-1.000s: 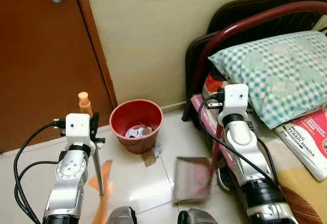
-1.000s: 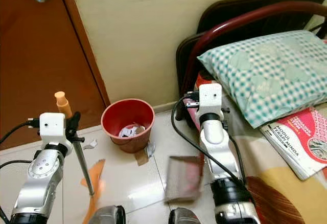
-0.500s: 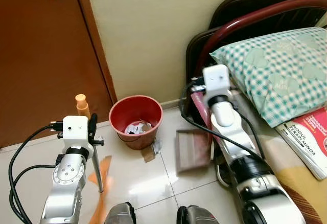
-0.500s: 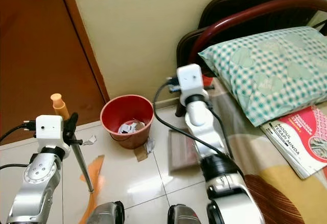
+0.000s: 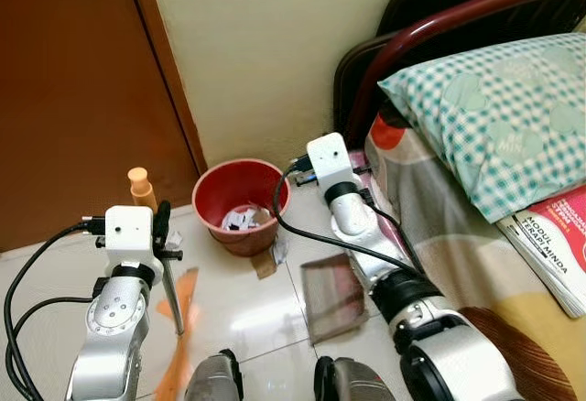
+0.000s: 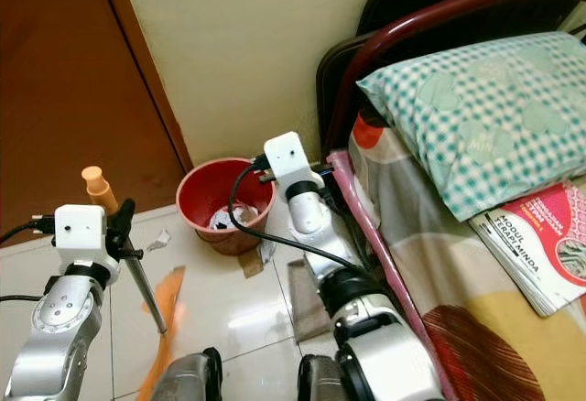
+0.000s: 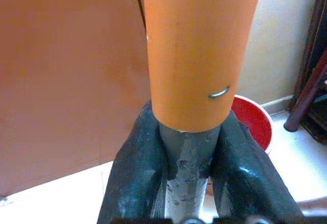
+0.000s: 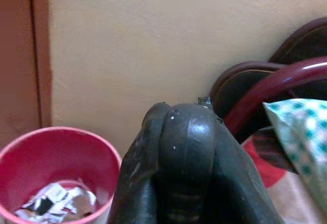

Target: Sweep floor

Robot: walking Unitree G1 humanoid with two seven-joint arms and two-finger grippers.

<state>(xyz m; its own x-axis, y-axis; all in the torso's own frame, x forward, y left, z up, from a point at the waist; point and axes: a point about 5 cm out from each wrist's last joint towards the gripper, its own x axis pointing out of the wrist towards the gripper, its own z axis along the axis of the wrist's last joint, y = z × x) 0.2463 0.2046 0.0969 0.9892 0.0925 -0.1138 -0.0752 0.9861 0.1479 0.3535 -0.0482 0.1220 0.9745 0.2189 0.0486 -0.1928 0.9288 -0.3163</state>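
Left eye view: the left gripper point(image 5: 163, 229) holds the broom point(image 5: 176, 296) by its grey shaft just under the orange cap; the orange bristles rest on the floor point(image 5: 247, 314) at about 7 o'clock from the red bin point(image 5: 240, 204). The right arm reaches toward 12 o'clock, its wrist beside the bin's rim, and a brown dustpan point(image 5: 331, 284) hangs tilted under it at 5 o'clock from the bin. Paper scraps lie in the bin. A small scrap point(image 5: 267, 265) sits on the tiles right at the bin's foot.

Right eye view: another scrap point(image 6: 160, 237) lies at 9 o'clock from the bin. My guess is the step in hand is moving the empty dustpan toward the broom; next the dustpan needs setting on the floor to take up scraps. The bed frame point(image 6: 352, 99) stands close at 3 o'clock, and the door point(image 6: 64, 81) at 10 o'clock, so room is tight. A pillow point(image 6: 476, 108) and a book point(image 6: 540, 245) lie on the bed.

Left wrist view: two black fingers point(image 7: 135, 168) clamp the grey shaft.

Right wrist view: the right gripper point(image 8: 179, 132) has its fingers pressed together; what it grips I cannot tell.
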